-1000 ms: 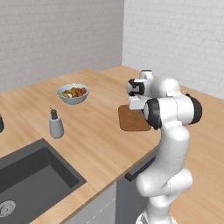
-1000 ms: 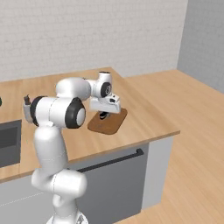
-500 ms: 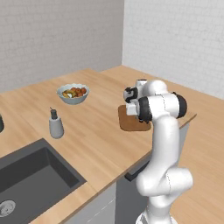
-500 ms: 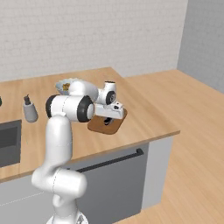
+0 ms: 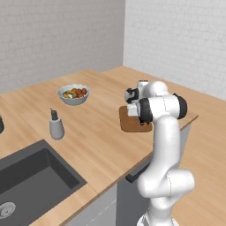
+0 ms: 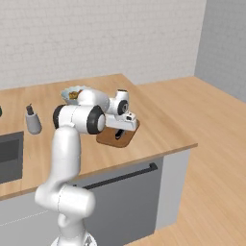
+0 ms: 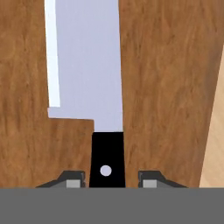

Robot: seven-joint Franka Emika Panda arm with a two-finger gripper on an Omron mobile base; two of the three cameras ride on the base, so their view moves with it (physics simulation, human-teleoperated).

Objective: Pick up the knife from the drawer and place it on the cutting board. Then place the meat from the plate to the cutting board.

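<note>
A: Though parted only a little at the gripper (image 7: 112, 179), looks clear of the knife (image 7: 87, 65). Slim gap either side of the black handle, no pad touching.

B: Agreed. Narrowly open, holding nothing. Lying flat on the board (image 7: 166, 87), blade pointing away from the fingertips (image 7: 74, 178), handle end right between them.

A: So, first worry: rising with so little clearance. Any sideways drift or twist on the way up could catch the handle and drag it along.

B: Or flick it. Toward the board's edge, probably, where the paler counter (image 7: 216, 144) begins. Could slide off the board altogether and undo the placing.

A: Better to widen further before lifting, then go straight up.

B: Second worry, judging further out: space. Not a large board (image 5: 128, 125), and part of the wood in the hand view taken up by a broad blade. Plenty of bare wood for the meat.

A: Could end up dropped onto the blade, though. Or nudging the knife while being set down.

B: Worth aiming for the bare wood beside the blade, not across it.

A: And beyond the board? Grey bowl (image 5: 73, 94) well behind it, soap bottle (image 5: 55, 126) farther off toward the sink (image 5: 31, 176).

B: In the right base view, elbow close in front of that bowl. Might clip it on a wide swing away from the board. Hard to judge the real gap from here, though.
</note>
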